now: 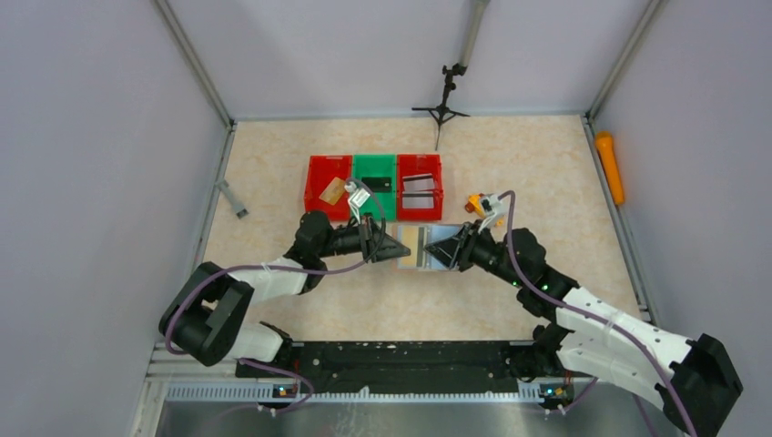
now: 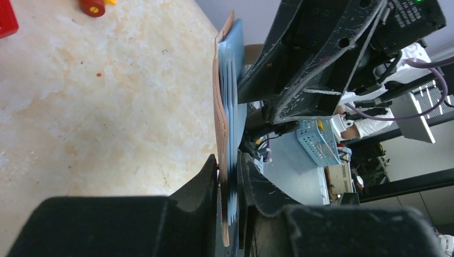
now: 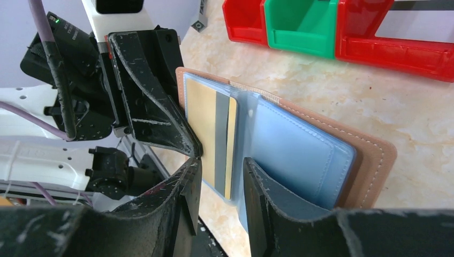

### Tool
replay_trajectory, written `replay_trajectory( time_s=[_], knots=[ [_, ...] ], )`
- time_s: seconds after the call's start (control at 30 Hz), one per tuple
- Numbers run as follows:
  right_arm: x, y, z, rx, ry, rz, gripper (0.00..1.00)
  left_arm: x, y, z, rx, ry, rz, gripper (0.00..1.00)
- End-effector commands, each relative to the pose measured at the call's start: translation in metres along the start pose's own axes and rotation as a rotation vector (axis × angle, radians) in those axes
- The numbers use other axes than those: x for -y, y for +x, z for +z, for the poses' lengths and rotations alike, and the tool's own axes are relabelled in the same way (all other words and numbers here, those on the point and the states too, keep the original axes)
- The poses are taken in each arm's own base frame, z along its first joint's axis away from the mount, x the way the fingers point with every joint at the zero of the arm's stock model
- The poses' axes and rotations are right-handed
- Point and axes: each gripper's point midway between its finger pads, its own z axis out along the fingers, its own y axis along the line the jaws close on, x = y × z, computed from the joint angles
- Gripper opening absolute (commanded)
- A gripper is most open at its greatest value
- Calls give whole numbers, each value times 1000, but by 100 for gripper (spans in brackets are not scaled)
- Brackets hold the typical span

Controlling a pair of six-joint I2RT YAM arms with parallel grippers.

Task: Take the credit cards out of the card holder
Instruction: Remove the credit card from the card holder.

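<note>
While the gold credit card (image 3: 207,134) with its grey stripe sits tucked in a clear sleeve on one leaf of the card holder (image 3: 300,152), the holder itself is spread open just in front of the row of bins, between the two arms. Whether its lower edge touches the table (image 3: 375,91) I cannot tell. The left hand (image 2: 227,176) is pressed together on the tan cover and its light blue sleeves, seen edge-on in its own camera, and that pinch looks to be all that steadies the holder. The right hand (image 3: 222,184) is spread, its fingers standing either side of the card's near end without clearly pressing on it. The likeliest failure, as I judge it, is that closing here catches the sleeve along with the card. A pull would then drag the whole holder out of the left hand's narrow grip instead of sliding the card free. A hold on the card's corner alone could also slip off the smooth plastic, or twist the card so that it jams in its sleeve. The other, light blue leaf has no hand on it and could fold over the fingers. Farther out, the red bin (image 1: 330,159) holds a tan-gold card (image 1: 332,191), the green bin (image 1: 375,158) a black card (image 1: 380,183), and the second red bin (image 1: 420,158) two striped cards (image 1: 419,187). A card dropped on the way would probably land on the table short of them.
</note>
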Motion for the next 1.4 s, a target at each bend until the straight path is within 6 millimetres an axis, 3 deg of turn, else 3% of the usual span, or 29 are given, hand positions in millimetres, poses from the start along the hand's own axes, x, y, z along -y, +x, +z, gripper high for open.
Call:
replay_trajectory(
  time_s=[0.0, 0.37, 0.53, 0.73, 0.83, 1.03, 1.23, 1.37],
  knots=[
    [-19, -22, -1, 74, -65, 14, 35, 40, -15, -1, 36, 152, 120, 7],
    [-42, -21, -10, 94, -203, 73, 26, 66, -12, -8, 39, 271, 133, 7],
    [-60, -25, -19, 120, -315, 95, 18, 70, -11, -9, 43, 289, 130, 7],
    [-64, -22, -18, 105, -345, 112, 12, 72, -11, -9, 50, 293, 132, 8],
    [-64, -20, -16, 91, -348, 114, 14, 75, -11, -10, 49, 303, 137, 8],
    [-46, -15, -7, 63, -240, 106, 33, 80, -10, -11, 51, 321, 145, 8],
    [-39, -11, -5, 58, -211, 106, 35, 81, -10, -12, 52, 325, 143, 8],
    [-50, -5, -5, 25, -287, 121, 28, 80, -8, -9, 42, 329, 134, 8]
  ],
)
